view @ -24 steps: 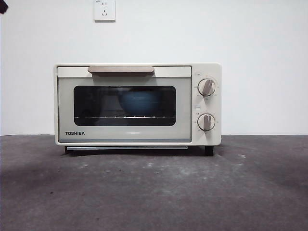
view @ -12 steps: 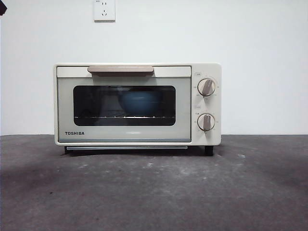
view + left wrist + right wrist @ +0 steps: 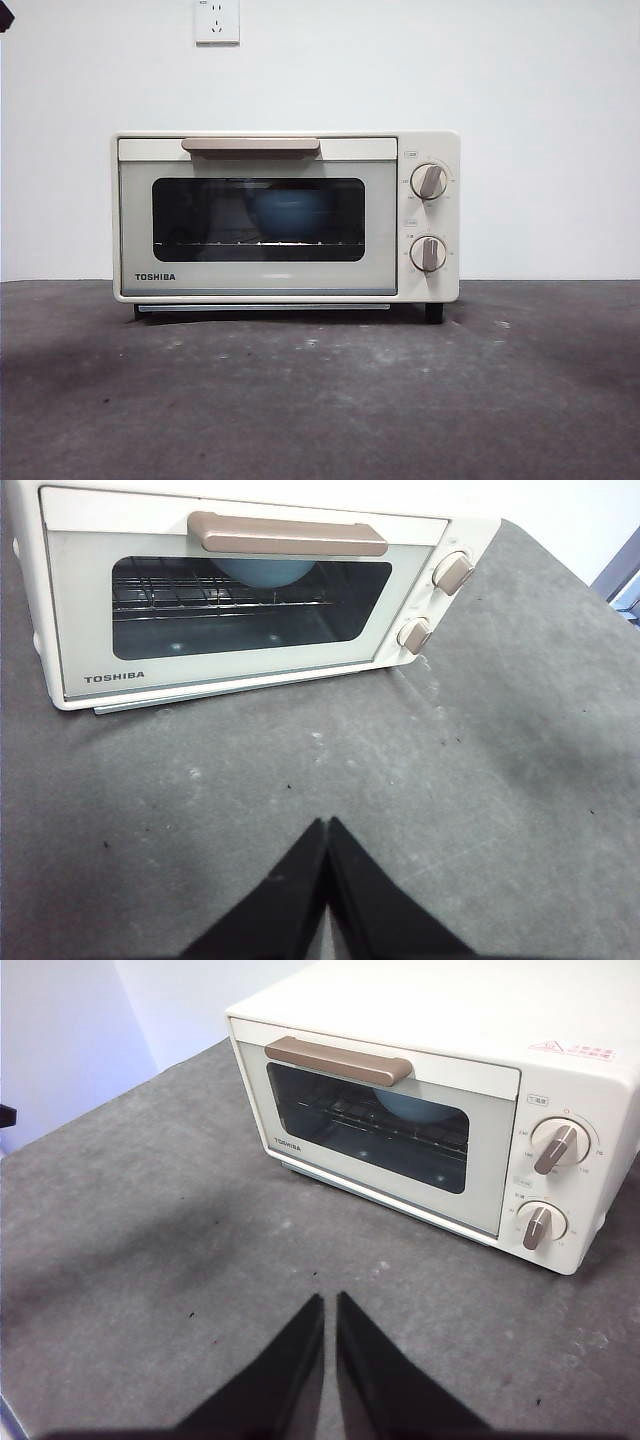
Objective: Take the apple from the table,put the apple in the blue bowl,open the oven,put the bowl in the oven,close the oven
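Observation:
The cream-white TOSHIBA oven (image 3: 285, 217) stands at the back of the dark grey table (image 3: 320, 400) with its door closed. Through the dark glass window the blue bowl (image 3: 290, 212) shows on the wire rack inside; the left wrist view shows the bowl (image 3: 262, 572) just under the bar handle (image 3: 287, 535). The apple is hidden. My left gripper (image 3: 327, 832) is shut and empty, held above the table well in front of the oven (image 3: 250, 590). My right gripper (image 3: 329, 1305) is shut and empty too, back from the oven (image 3: 430, 1110) on its knob side.
Two round knobs (image 3: 428, 181) sit on the oven's right panel. A white wall with a power socket (image 3: 217, 21) rises behind. A black arm tip (image 3: 6, 14) shows at the top left corner of the front view.

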Controlling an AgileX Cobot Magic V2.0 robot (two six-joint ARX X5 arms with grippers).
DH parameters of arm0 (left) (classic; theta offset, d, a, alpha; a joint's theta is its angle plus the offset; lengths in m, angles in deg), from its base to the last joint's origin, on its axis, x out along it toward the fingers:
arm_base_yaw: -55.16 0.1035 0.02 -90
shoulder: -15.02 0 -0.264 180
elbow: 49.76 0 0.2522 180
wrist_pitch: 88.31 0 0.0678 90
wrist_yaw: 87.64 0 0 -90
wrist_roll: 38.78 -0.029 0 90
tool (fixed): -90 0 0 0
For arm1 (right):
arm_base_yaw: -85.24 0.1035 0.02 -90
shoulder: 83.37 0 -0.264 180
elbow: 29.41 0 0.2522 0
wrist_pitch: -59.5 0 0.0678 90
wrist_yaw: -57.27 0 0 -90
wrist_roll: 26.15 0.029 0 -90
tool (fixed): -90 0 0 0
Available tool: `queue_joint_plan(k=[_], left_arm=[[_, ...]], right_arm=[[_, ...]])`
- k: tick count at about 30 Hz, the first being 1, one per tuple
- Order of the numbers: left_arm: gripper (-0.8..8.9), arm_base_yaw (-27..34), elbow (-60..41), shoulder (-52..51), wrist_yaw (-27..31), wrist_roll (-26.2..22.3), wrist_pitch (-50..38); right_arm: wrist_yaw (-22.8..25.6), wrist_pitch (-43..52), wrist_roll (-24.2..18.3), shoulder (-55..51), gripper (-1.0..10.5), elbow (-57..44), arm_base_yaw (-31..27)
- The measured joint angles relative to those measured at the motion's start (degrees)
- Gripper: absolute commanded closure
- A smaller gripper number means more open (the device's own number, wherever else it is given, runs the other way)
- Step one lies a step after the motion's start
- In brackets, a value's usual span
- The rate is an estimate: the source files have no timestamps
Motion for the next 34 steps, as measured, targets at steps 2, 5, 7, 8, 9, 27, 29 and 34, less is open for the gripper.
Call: queue_joint_plan(k=[2,5,7,8,9,27,29,34], left_arm=[[8.06,0.0,0.0,0.0,0.0,-1.3,-0.1],[8.06,0.4,0.0,-0.6,0.2,-6.3,-1.8],[8.06,1.9,-0.4,-1.8,0.5,-10.1,-4.4],[8.06,3.5,-1.2,-3.1,0.7,-12.7,-7.6],[8.06,5.0,-2.0,-4.1,0.9,-14.3,-10.4],[8.06,20.4,-31.8,-27.9,7.5,-18.0,-25.4],[8.06,20.7,-33.9,-29.1,7.5,-17.4,-25.3],[8.06,20.9,-37.9,-30.2,7.6,-15.7,-24.2]], right_arm=[[0.0,0.0,0.0,0.0,9.4,0.0,0.0],[0.0,0.0,0.0,0.0,9.4,0.0,0.0],[0.0,0.0,0.0,0.0,9.4,0.0,0.0],[0.0,0.0,0.0,0.0,9.4,0.0,0.0],[0.0,0.0,0.0,0.0,9.4,0.0,0.0],[0.0,0.0,0.0,0.0,9.4,0.0,0.0],[0.0,0.0,0.0,0.0,9.4,0.0,0.0],[0.0,0.0,0.0,0.0,9.4,0.0,0.0]])
